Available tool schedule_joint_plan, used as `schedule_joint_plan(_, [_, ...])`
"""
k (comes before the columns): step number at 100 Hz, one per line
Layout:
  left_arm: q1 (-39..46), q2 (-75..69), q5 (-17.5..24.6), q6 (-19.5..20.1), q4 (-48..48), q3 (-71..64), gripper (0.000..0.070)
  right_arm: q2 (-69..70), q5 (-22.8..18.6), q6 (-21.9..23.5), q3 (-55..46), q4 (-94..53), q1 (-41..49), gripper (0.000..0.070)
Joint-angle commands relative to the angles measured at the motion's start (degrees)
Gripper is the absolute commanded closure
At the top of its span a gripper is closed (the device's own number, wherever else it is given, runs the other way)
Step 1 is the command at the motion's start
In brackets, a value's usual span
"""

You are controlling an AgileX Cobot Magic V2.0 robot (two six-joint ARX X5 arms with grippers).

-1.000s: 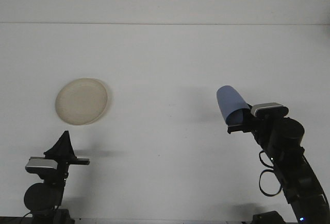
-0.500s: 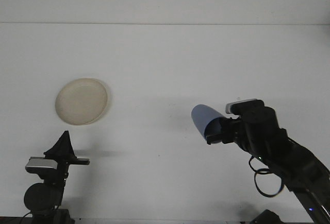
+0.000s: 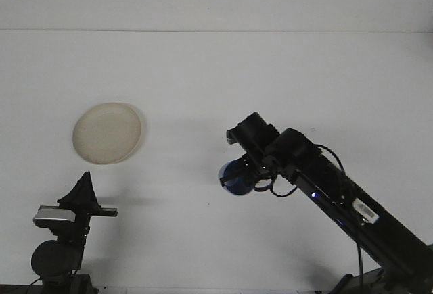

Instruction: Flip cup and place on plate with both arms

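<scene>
A blue cup (image 3: 234, 177) hangs over the middle of the white table, its mouth turned toward the camera and to the lower right. My right gripper (image 3: 247, 175) is shut on it, with the arm stretched in from the lower right. The cream plate (image 3: 107, 132) lies flat on the table at the left, with nothing on it. My left gripper (image 3: 84, 188) stays low at the front left, below the plate, its dark fingers meeting in a point.
The right arm (image 3: 338, 199) crosses the front right of the table at a slant. The table's back edge (image 3: 216, 32) meets a white wall.
The right arm has swung left and forward, carrying the cup from the right side toward the middle and turning its mouth toward the camera. The left arm has not moved.
</scene>
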Motion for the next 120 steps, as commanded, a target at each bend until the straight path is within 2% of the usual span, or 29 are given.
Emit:
schedule_joint_plan(1, [0.0,-0.1,0.0,-0.2,0.5,-1.1,0.0689,2.7,-0.9,-1.1,1.9,-0.1,1.5,0.0696])
schedule_joint_plan(16, [0.0,-0.1,0.0,-0.2,0.5,-1.1,0.0689,7.0,-2.4,-2.1,1.9,-1.2,3.5,0.0696])
schedule_joint_plan(91, [0.0,-0.1,0.0,-0.2,0.6,-1.1,0.0689,16.0,-3.1,-7.1,1.9,-3.0,5.6,0.0683])
schedule_joint_plan(96, [0.0,-0.1,0.0,-0.2,0.6,-1.1,0.0689,16.0,-3.1,-7.2,1.9,-2.8,5.6,0.0652])
schedule_joint_plan(110, [0.0,-0.1,0.0,-0.2,0.5,-1.1,0.0689,16.0,-3.1,-7.3,1.9,-2.4,5.6,0.0477])
schedule_joint_plan(120, [0.0,-0.1,0.0,-0.2,0.5,-1.1,0.0689,16.0,-3.1,-7.8,1.9,-2.5,5.6,0.04])
